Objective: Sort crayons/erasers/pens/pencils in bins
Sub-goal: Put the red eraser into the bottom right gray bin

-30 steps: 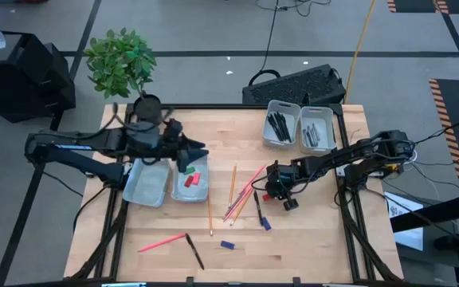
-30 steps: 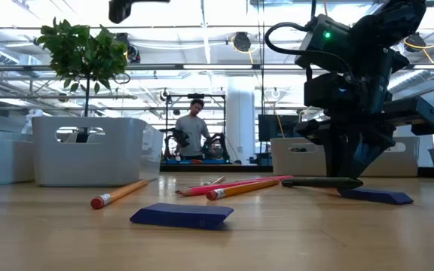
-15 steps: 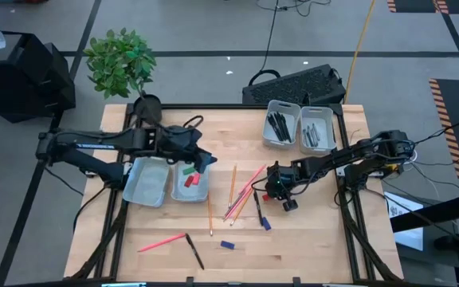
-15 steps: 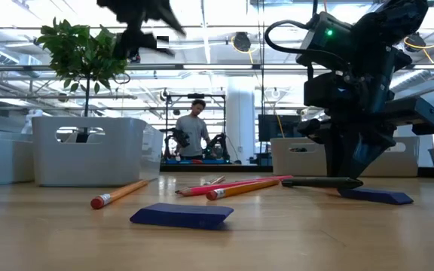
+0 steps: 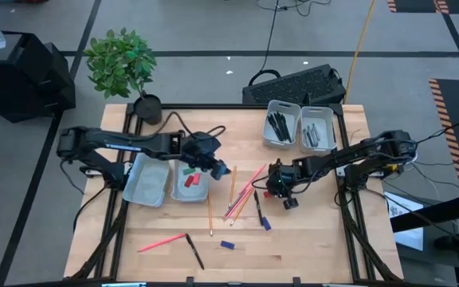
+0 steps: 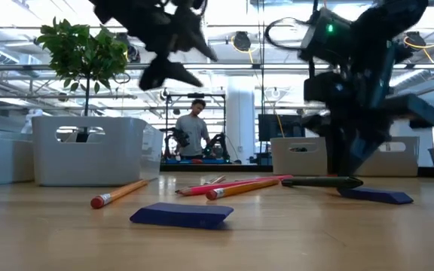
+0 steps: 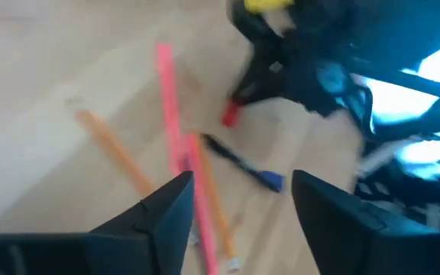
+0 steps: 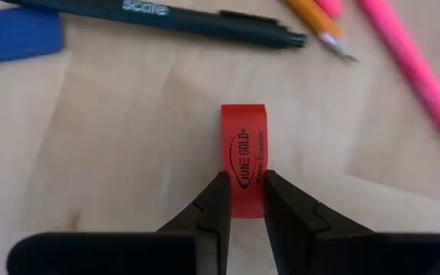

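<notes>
Pinching a red eraser [image 8: 244, 160] endwise, the right gripper [image 8: 240, 200] sits nearly closed beside a black pen [image 8: 159, 17].

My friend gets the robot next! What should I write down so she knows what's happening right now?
Right end effector: shut on the small red eraser block, low at the table.
Left end effector: open, empty, above the table beside the light-grey left bins.
Done: erasers in one left bin; black pens in the right bins.
Left: orange and pink pencils, blue erasers, black pens on the table.
</notes>
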Tool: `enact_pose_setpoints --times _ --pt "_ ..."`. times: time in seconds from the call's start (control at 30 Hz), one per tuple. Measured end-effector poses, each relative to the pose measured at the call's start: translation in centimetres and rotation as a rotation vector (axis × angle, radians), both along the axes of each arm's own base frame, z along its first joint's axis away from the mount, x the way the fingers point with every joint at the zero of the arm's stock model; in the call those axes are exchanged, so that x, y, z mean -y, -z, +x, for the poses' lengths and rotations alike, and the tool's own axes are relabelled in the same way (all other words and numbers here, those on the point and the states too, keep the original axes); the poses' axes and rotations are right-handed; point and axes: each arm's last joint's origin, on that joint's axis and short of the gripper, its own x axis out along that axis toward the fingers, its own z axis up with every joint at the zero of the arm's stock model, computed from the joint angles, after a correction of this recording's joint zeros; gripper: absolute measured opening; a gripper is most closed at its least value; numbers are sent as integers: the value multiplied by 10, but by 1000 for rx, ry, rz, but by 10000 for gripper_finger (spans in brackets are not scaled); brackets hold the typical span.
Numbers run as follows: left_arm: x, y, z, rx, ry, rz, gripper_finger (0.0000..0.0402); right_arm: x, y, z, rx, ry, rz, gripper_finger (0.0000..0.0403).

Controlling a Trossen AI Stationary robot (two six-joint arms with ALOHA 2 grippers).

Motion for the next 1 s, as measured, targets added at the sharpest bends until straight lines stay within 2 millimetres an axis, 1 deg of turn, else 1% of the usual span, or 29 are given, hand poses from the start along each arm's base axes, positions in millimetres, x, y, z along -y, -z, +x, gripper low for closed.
enact_pose_setpoints --times 0.07,0.17,0.27,0.37,0.43,0.5,0.57,0.63,0.7,0.77,0.87,1.0 --pt "1 6 7 13 33 -31 244 0 -13 2 25 1 -21 58" --pt "1 11 16 53 33 -62 282 1 -34 2 57 4 -53 58" --pt "-1 17 23 66 3 -94 314 2 -60 7 160 22 -78 58" --pt "-7 22 30 89 -51 -152 328 3 -84 12 264 61 -111 58" --pt "-11 24 37 134 -69 -170 328 4 -93 14 309 92 -111 58" --pt "-13 24 39 165 -62 -188 320 4 -105 18 381 121 -90 58" --pt "-14 20 43 220 -55 -193 304 6 -111 19 411 156 -69 58" --pt "-15 17 43 247 -54 -189 283 8 -114 22 450 206 -62 58" --pt "-16 16 44 259 -58 -191 258 9 -117 22 474 259 -87 58" --pt "-17 15 44 271 -61 -194 235 11 -122 24 536 294 -113 58" --pt "-17 14 44 278 -75 -187 206 12 -124 26 555 313 -135 58" --pt "-18 14 45 287 -109 -170 177 11 -127 27 590 305 -133 58"
